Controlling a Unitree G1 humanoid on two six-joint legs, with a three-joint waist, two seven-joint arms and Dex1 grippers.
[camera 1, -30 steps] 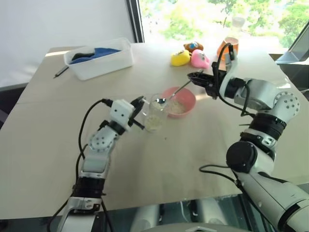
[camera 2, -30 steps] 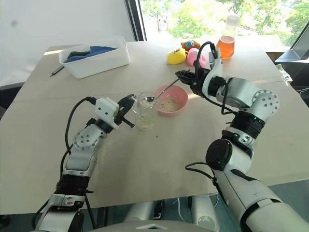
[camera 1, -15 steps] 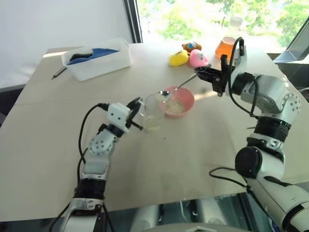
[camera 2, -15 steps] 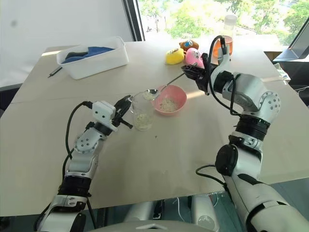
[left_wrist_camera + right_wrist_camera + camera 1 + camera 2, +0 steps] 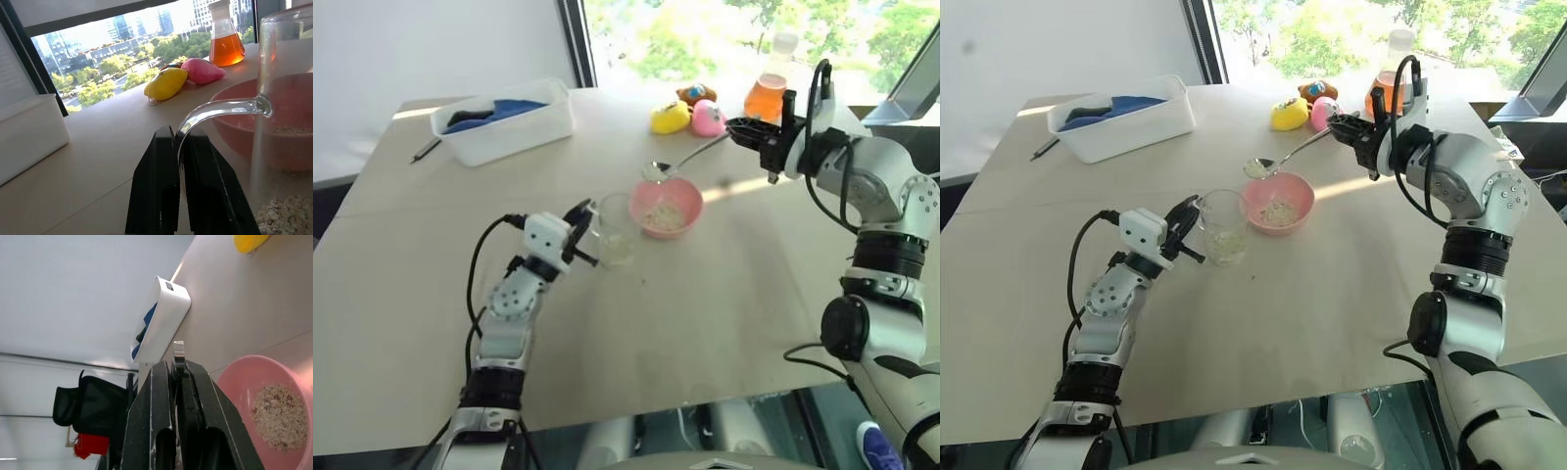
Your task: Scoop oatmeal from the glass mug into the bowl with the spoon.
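- The right gripper point(image 5: 1344, 127) is clenched on the far end of the spoon's handle, holding it up off the table; in the right wrist view its fingers point(image 5: 155, 431) press together with the metal handle between them.
- The spoon point(image 5: 1285, 153) runs long and slightly downhill from that grip toward the robot's left, ending in the small oval head, which carries a little heap of oatmeal point(image 5: 1254, 168).
- That loaded head hangs in the air just above and beside the left-hand, far edge of the pink bowl point(image 5: 1299, 206), seemingly not quite over the bowl's middle, so I judge the tip-out needs the head brought a touch back toward the right arm before the wrist rolls.
- The bowl already holds a patch of oats and stands just to the right of the glass mug point(image 5: 1225, 227), near it or touching.
- The left gripper point(image 5: 178, 147) is clamped on the mug's clear handle, steadying the mug on the table point(image 5: 1332, 294); a low layer of oats remains in its bottom.
- The right arm alone does the coming move.
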